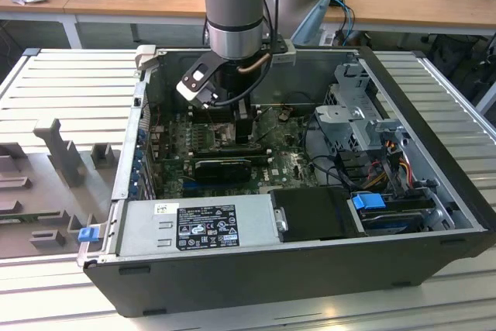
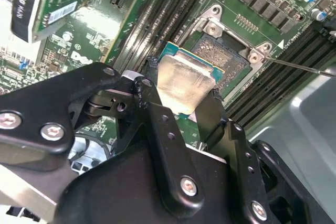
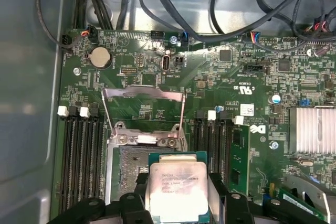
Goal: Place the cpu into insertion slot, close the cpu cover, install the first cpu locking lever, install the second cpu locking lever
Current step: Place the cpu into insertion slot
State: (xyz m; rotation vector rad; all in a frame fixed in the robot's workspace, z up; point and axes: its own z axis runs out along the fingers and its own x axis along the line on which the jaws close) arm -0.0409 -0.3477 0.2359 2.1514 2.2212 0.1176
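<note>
My gripper [image 2: 184, 88] is shut on the cpu [image 2: 185, 80], a flat square chip with a pale silvery top and a green edge, held by two opposite sides. In both wrist views the cpu [image 3: 176, 184] overlaps one side of the insertion slot [image 3: 130, 163], a dark square socket [image 2: 223, 51] with a metal rim on the green board. I cannot tell whether the chip touches the socket. The cpu cover [image 3: 144, 92], a thin silvery frame, stands swung open beyond the socket. In the exterior view the gripper [image 1: 232, 125] is low inside the computer case.
Black memory slots [image 3: 79, 156] flank the socket on both sides. A thin metal rod [image 2: 299, 65] lies beside the socket. A finned heat sink [image 3: 312, 129], a black expansion card [image 1: 225, 167], the power supply [image 1: 201, 226], the drive cage [image 1: 356, 114] and cables [image 3: 236, 19] surround the work area.
</note>
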